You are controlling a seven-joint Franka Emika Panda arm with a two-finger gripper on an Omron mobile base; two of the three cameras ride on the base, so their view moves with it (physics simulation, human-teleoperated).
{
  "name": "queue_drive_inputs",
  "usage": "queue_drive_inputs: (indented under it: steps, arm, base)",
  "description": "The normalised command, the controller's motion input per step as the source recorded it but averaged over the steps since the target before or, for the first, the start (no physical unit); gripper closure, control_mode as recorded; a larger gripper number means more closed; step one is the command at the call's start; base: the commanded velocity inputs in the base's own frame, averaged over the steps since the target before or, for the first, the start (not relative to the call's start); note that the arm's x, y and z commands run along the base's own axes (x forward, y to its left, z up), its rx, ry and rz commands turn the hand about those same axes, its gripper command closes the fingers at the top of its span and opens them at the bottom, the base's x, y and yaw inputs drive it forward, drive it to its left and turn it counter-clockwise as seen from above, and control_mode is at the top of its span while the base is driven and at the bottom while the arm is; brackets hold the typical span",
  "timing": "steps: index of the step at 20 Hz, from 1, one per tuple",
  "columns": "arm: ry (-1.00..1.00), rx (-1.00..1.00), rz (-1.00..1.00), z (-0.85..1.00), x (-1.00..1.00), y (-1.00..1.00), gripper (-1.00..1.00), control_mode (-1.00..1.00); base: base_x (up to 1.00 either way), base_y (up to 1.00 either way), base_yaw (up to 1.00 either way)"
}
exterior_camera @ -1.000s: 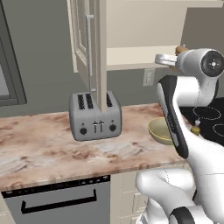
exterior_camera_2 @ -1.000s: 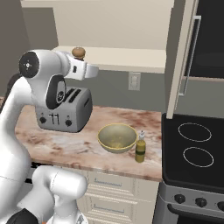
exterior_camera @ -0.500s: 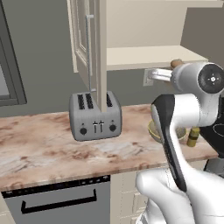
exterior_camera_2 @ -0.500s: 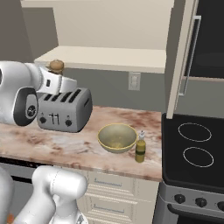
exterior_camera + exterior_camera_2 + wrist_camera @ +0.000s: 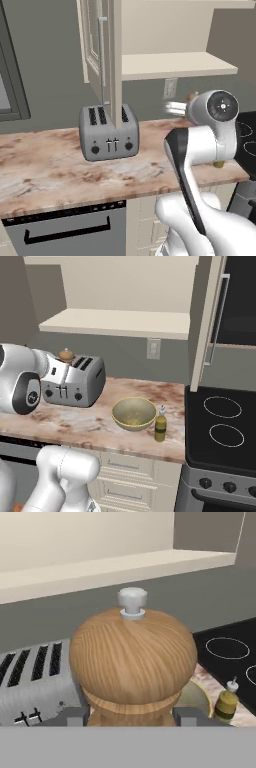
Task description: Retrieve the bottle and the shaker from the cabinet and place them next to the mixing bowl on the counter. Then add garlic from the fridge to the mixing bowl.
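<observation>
Shaker [image 5: 132, 662] clenched in hand [image 5: 129, 717], now swung down from cabinet shelf [image 5: 115, 322] to toaster [image 5: 75, 381] height; bottle [image 5: 160, 424] already stands beside mixing bowl [image 5: 133, 413] on surface [image 5: 95, 421]; shaker placement next.

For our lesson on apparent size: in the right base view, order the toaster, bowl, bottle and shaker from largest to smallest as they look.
1. Toaster
2. Bowl
3. Bottle
4. Shaker, though most of it is hidden by the arm, so its place below the bottle is unsure.
</observation>
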Motion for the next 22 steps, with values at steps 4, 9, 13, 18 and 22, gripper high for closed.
queue_drive_inputs:
  steps: [4,9,13,18,22]
  arm:
    - [0.00,-0.02,-0.20,-0.15,0.37,0.00,1.00,-1.00]
    - [0.00,0.00,-0.20,0.00,0.34,0.00,1.00,-1.00]
    - [0.00,0.00,-0.03,-0.26,0.05,-0.02,1.00,-1.00]
    - [0.08,0.05,0.00,-0.71,0.00,-0.01,1.00,-1.00]
    - [0.12,0.06,0.00,-0.83,0.02,0.00,1.00,-1.00]
  base:
    - [0.00,0.00,0.00]
    - [0.00,0.00,0.00]
    - [0.00,0.00,0.00]
    - [0.00,0.00,0.00]
    - [0.00,0.00,0.00]
